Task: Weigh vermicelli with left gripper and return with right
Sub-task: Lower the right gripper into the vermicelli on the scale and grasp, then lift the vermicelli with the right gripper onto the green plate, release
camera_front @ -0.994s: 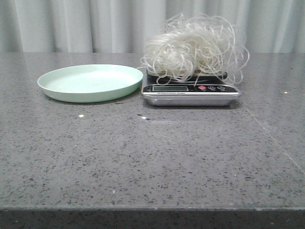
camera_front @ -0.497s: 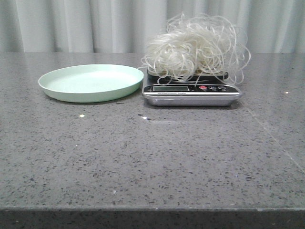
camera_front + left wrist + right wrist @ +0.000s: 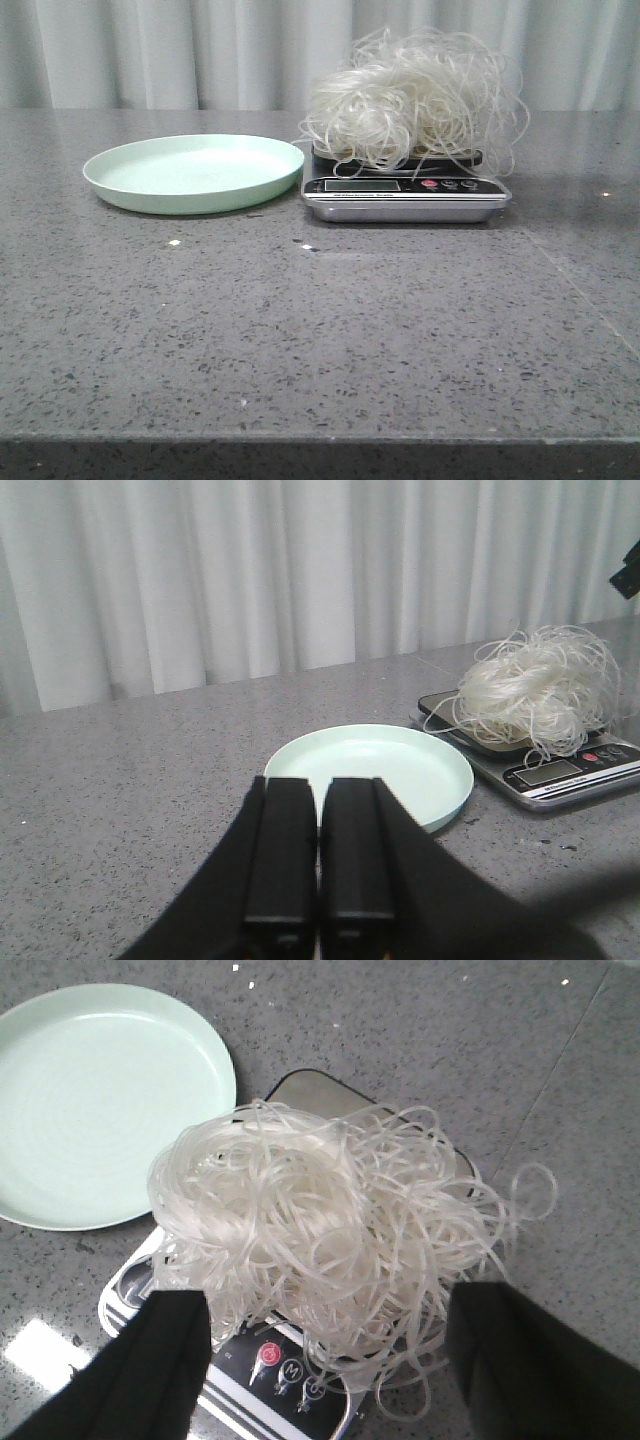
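With its fingers spread wide, the right gripper [image 3: 325,1360] hangs over the vermicelli [image 3: 320,1245], holding nothing. Left gripper [image 3: 318,855] clenched and empty, well back from the plate [image 3: 440,795]. Clump rests on the scale [image 3: 405,200], just beside the plate. Risk: loose loops overhanging the scale edge may snag or shed strands on lifting. Clump roughly round; no clear long axis or heading.
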You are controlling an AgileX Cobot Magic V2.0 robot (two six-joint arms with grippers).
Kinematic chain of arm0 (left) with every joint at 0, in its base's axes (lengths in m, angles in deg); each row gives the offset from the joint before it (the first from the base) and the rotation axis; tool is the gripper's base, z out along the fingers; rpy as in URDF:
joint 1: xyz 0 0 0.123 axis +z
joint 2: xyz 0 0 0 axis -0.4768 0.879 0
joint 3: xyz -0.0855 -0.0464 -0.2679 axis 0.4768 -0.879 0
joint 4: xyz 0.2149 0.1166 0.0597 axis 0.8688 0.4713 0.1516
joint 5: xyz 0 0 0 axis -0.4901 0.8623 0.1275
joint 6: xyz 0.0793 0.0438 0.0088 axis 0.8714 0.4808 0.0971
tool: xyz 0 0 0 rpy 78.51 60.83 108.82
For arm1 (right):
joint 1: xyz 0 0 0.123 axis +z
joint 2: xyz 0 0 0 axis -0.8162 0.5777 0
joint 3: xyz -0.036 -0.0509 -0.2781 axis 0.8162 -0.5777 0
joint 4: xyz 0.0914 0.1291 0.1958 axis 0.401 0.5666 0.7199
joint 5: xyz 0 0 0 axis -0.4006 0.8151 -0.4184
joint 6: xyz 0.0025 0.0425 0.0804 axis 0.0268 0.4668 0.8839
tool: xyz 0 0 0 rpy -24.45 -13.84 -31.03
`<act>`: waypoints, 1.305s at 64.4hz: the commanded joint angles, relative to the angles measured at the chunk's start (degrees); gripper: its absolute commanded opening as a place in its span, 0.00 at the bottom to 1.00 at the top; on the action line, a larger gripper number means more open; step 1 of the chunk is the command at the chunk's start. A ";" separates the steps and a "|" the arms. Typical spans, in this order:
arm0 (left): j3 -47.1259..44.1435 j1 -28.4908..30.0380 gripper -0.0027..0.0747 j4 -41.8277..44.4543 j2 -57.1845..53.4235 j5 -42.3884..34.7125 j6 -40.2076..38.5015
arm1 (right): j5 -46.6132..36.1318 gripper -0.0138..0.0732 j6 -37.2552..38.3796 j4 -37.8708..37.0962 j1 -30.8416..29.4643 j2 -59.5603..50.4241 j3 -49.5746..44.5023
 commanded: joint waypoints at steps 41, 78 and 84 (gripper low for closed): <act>1.46 0.02 0.20 -0.84 0.64 -4.04 -0.03 | 5.91 0.72 -1.19 -0.65 0.53 21.80 10.13; 1.46 0.02 0.20 -0.84 0.64 -4.04 -0.03 | 13.48 0.32 -1.19 1.42 1.76 18.76 25.78; 1.46 0.02 0.20 -0.84 0.64 -4.04 -0.03 | 13.31 0.32 -1.19 3.37 3.77 18.67 31.35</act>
